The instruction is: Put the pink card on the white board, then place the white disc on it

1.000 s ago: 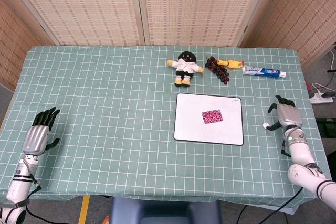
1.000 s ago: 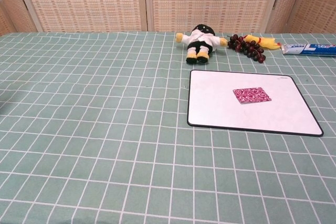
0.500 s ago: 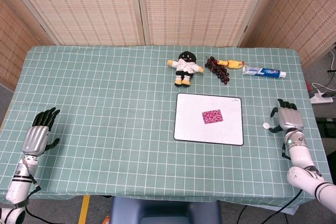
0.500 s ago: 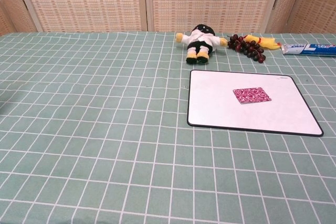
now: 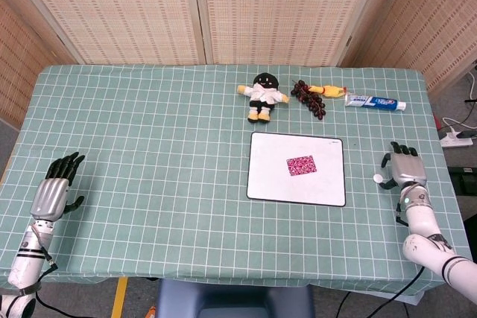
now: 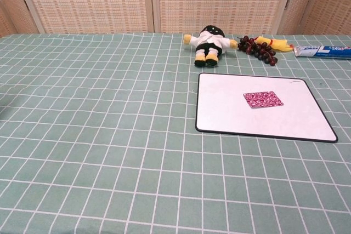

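The pink patterned card [image 5: 301,165] [image 6: 263,99] lies flat near the middle of the white board [image 5: 270,180] [image 6: 225,110]. The small white disc [image 5: 378,179] rests on the tablecloth just right of the board. My right hand [image 5: 406,167] lies flat beside the disc with its fingers spread; its thumb reaches toward the disc, and I cannot tell whether they touch. My left hand [image 5: 55,188] is held above the cloth near the table's left front edge, fingers apart and holding nothing. The chest view shows neither hand nor the disc.
Along the far side of the table lie a plush doll [image 5: 261,95] [image 6: 209,44], a bunch of dark grapes [image 5: 308,97] [image 6: 258,48], a yellow toy [image 5: 329,91] and a toothpaste tube [image 5: 375,101] [image 6: 322,51]. A green checked cloth [image 5: 149,147] covers the table.
My right hand has shifted slightly beside the disc and straightened. The disc, card and left hand have stayed in place.
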`<state>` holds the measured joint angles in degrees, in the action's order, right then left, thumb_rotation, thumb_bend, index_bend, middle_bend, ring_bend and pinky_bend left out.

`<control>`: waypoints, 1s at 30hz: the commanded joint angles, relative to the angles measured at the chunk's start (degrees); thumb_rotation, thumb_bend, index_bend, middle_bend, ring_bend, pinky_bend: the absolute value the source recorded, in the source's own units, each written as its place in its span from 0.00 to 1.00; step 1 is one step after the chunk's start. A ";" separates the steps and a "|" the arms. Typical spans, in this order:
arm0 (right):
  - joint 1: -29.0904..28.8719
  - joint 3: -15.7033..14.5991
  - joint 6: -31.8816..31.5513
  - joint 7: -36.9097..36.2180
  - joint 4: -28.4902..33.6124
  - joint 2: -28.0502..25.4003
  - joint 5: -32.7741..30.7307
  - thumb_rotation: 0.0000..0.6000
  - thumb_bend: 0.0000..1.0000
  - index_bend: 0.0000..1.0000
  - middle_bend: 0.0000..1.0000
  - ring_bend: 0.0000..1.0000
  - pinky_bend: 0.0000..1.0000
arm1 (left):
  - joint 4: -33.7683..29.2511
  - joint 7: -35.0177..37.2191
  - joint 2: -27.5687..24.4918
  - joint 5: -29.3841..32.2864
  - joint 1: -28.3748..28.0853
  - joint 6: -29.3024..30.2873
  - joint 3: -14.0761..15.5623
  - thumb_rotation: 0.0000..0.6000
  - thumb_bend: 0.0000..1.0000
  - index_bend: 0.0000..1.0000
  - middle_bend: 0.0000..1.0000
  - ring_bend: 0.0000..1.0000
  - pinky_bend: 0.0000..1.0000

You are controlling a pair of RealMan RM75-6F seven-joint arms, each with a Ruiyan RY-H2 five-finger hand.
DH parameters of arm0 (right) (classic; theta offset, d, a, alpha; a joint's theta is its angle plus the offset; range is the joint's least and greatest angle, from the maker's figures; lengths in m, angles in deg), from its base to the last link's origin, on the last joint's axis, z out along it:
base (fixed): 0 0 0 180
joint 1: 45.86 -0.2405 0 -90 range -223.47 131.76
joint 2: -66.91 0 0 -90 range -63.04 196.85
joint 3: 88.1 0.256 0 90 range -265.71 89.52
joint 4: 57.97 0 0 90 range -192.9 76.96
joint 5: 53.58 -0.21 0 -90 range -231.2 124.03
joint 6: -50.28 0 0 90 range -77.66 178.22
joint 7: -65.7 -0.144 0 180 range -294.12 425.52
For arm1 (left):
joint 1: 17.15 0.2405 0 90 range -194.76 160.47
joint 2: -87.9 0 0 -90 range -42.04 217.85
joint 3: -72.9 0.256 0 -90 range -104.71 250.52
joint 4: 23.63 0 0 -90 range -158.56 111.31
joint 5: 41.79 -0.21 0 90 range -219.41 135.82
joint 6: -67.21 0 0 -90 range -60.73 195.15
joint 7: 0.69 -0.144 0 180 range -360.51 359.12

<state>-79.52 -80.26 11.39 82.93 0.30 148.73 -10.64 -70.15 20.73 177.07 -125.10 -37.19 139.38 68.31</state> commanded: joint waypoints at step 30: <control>-1.99 -1.29 0.06 6.24 0.27 1.13 -5.60 1.00 0.24 0.45 0.00 0.00 0.00 | -0.74 1.67 -0.81 -0.23 -0.07 -0.13 0.18 1.00 0.22 0.00 0.00 0.00 0.00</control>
<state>-81.46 -81.48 11.39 89.03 0.63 149.81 -16.10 -70.89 22.39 176.26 -125.33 -37.27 139.24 68.50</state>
